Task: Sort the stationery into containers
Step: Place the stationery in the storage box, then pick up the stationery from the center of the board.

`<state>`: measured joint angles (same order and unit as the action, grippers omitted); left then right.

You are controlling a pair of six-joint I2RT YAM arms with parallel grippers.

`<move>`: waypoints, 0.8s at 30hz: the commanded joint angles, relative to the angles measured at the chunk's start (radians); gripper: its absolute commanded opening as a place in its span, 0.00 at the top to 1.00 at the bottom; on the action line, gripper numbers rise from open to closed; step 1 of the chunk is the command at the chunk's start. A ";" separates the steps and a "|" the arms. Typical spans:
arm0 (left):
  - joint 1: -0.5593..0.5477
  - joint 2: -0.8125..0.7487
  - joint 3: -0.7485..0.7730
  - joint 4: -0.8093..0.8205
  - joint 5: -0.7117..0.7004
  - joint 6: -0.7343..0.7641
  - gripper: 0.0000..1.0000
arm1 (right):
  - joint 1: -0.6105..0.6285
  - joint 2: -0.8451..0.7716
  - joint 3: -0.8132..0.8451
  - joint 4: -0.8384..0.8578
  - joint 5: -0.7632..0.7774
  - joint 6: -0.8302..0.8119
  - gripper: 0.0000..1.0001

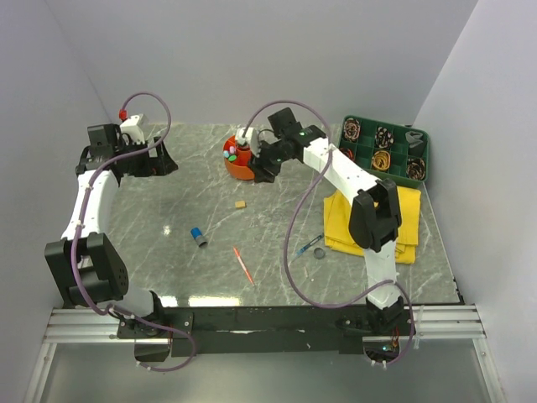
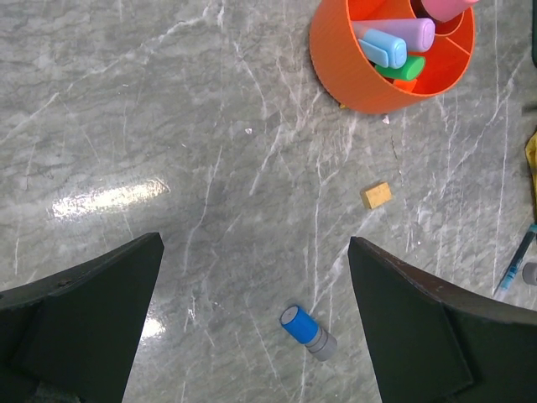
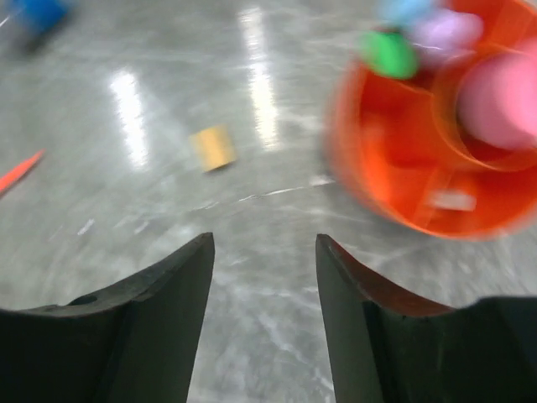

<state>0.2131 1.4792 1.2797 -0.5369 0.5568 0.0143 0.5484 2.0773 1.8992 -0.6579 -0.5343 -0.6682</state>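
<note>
One organiser (image 1: 239, 159), one tray (image 1: 359, 154), five loose pieces.
Round orange organiser holds pastel markers (image 2: 394, 42); eraser (image 1: 241, 204), cap (image 1: 198, 236), two pens (image 1: 243, 264) (image 1: 308, 246), disc (image 1: 319, 252) lie mid-table (image 1: 151, 201); left gripper (image 2: 255, 242), right gripper (image 3: 264, 239) spread, empty.

glossy marble-look table (image 1: 193, 193); smooth orange plastic organiser (image 2: 336, 59); yellow cloth (image 1: 409, 227)

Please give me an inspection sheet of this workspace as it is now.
Surface: grey marble-pattern table, some glare spots.
Job's things: orange organiser holding markers; green tray partly filled; lying loose: tan eraser, blue cap, red pen, blue pen, dark disc.
Clutter: yellow cloth.
Hands: left hand open, empty; right hand open, empty, near organiser.
Cables: purple cables looping off both arms.
Surroundings: white walls.
</note>
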 commanded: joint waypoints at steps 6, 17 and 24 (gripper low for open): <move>0.011 -0.014 0.037 0.020 0.023 0.004 0.00 | 0.128 0.167 0.236 -0.425 -0.089 -0.479 0.37; 0.035 -0.062 -0.034 0.000 0.031 0.012 0.01 | 0.183 0.219 0.185 -0.238 0.083 -0.547 0.36; 0.039 -0.051 -0.052 -0.002 0.034 0.013 0.01 | 0.193 0.290 0.236 -0.247 0.103 -0.541 0.39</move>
<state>0.2474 1.4506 1.2304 -0.5446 0.5640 0.0151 0.7300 2.3363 2.0945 -0.9329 -0.4591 -1.1984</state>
